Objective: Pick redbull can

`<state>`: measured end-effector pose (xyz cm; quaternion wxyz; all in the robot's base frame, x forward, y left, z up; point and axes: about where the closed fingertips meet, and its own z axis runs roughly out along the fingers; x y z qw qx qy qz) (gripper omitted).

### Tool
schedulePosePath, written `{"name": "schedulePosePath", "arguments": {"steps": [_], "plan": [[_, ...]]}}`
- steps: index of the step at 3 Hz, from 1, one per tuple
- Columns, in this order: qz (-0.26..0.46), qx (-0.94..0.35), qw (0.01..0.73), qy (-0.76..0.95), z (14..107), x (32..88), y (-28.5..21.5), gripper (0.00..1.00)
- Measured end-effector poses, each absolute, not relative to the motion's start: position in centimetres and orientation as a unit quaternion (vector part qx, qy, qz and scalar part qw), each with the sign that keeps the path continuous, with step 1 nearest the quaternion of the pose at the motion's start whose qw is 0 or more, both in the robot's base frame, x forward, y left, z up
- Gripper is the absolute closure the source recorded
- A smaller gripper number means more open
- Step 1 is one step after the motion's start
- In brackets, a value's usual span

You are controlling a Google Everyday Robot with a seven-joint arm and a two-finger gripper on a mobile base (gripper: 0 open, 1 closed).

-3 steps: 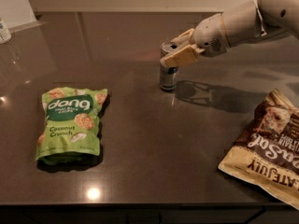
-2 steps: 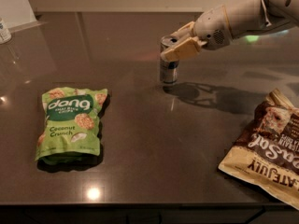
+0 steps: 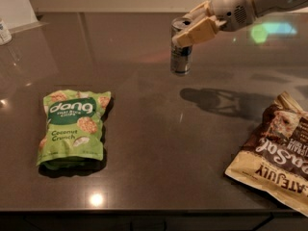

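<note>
The redbull can [image 3: 181, 57] is a slim silver can with blue panels. It hangs upright in the air above the dark countertop [image 3: 154, 143], clear of the surface. My gripper [image 3: 192, 27] reaches in from the upper right and is shut on the can's upper part. One beige finger [image 3: 199, 32] crosses the front of the can near its top. The can's shadow and the arm's shadow fall on the counter to the right.
A green Dang Coconut Crunch bag [image 3: 73, 127] lies flat at the left. A brown and cream snack bag [image 3: 279, 153] lies at the right front edge. A small bottle [image 3: 4, 32] stands at the far left edge. The counter's front edge runs along the bottom.
The gripper has lifted the can off the countertop and carried it upward; before, the can stood on the surface with the gripper around it.
</note>
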<state>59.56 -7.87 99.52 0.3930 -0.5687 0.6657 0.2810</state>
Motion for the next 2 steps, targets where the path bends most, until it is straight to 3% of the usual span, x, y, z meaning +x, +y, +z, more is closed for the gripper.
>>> {"name": "schedulePosePath", "arguments": {"steps": [2], "plan": [[0.290, -0.572, 0.397, 0.657, 101.69, 59.31, -7.77, 1.00]]}}
